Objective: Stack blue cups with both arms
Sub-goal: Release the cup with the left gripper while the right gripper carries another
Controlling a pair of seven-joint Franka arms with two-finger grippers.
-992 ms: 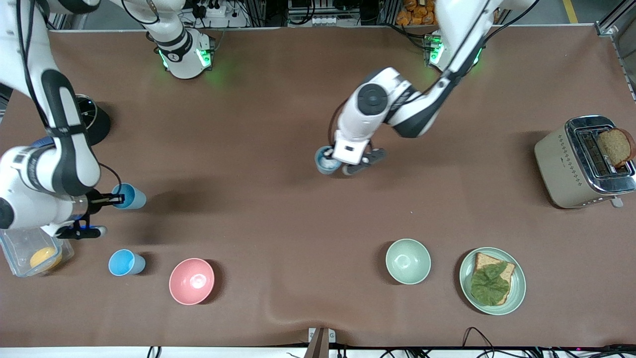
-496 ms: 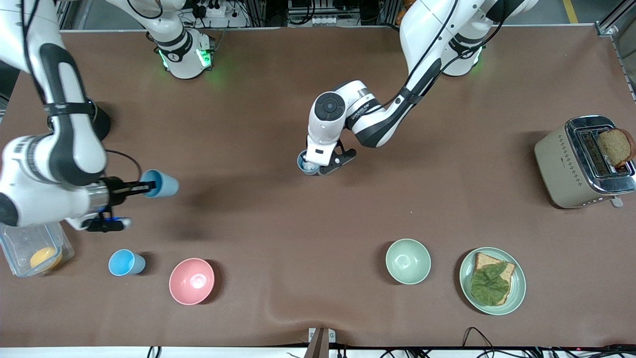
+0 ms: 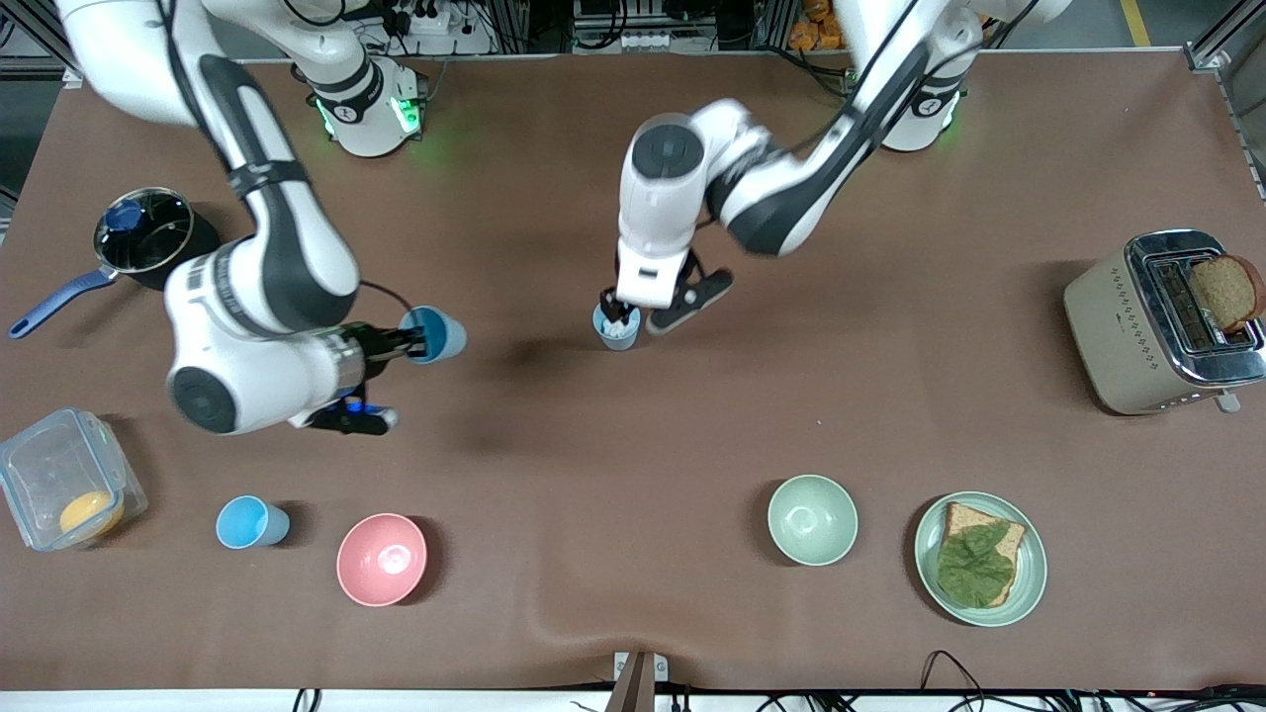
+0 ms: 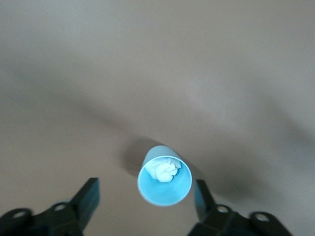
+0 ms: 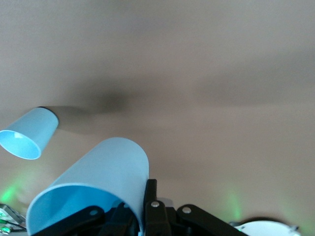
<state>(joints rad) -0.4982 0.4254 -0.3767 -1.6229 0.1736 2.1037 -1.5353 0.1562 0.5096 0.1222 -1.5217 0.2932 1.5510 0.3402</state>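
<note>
The carried blue cup (image 3: 436, 333) has swung from the right arm's end toward mid-bench, lying sideways in the right claw (image 3: 410, 341), pinched at its rim. The paler cup (image 3: 617, 326) stands upright mid-bench; the left claw (image 3: 614, 309), spread, has lifted off it.

brown surface (image 3: 554, 475). light-blue cup (image 3: 436, 334) in right gripper (image 3: 413, 341), dark fingers (image 5: 150, 206). paler blue cup (image 3: 616, 327) with white wad inside under left gripper (image 3: 615, 309), black. third blue cup (image 3: 250, 522). pink bowl (image 3: 382, 559), pale green bowl (image 3: 812, 520), green plate (image 3: 1029, 583), beige-and-chrome toaster (image 3: 1118, 336), black saucepan (image 3: 148, 237) with blue handle.
</note>
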